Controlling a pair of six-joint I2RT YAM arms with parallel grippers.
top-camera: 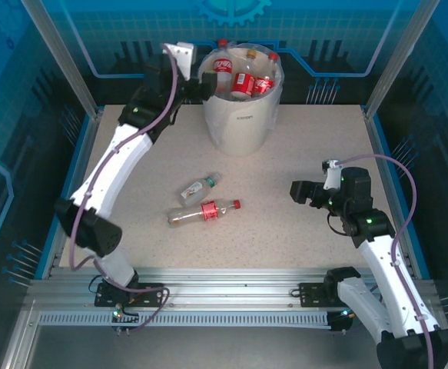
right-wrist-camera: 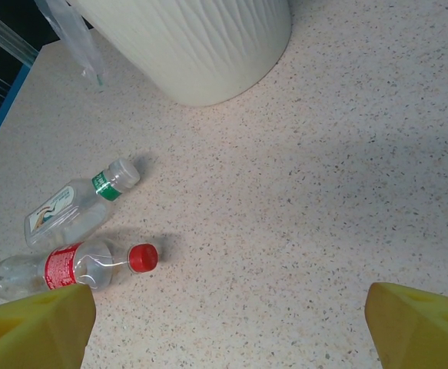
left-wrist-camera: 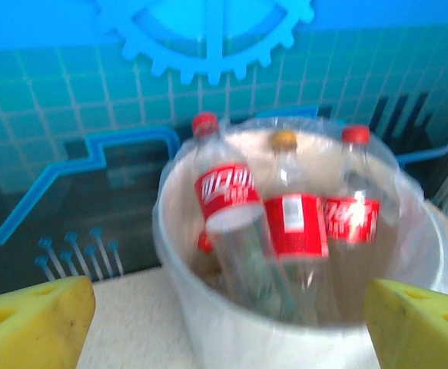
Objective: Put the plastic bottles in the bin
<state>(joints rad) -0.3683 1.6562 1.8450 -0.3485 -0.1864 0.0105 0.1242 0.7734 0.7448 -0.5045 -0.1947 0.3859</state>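
Observation:
The off-white bin (top-camera: 239, 127) stands at the back middle of the table and holds several red-labelled plastic bottles (top-camera: 243, 81). My left gripper (top-camera: 200, 86) hovers at the bin's left rim, open, with nothing between its yellow fingers (left-wrist-camera: 31, 323). In its wrist view the bin (left-wrist-camera: 200, 307) lies just ahead, and a blurred red-capped bottle (left-wrist-camera: 231, 223) leans inside among two others. On the table lie a white-labelled bottle (top-camera: 199, 187) and a red-capped bottle (top-camera: 206, 212). My right gripper (top-camera: 299, 190) is open, to the right of them. Its wrist view shows both bottles (right-wrist-camera: 74, 207) (right-wrist-camera: 70, 265) and the bin's wall (right-wrist-camera: 200, 46).
A clear plastic bag lines the bin, and a loose end of it (right-wrist-camera: 77, 42) hangs down its side. Blue panel walls and metal posts close in the table at the back and sides. A metal rail (top-camera: 224, 284) runs along the near edge.

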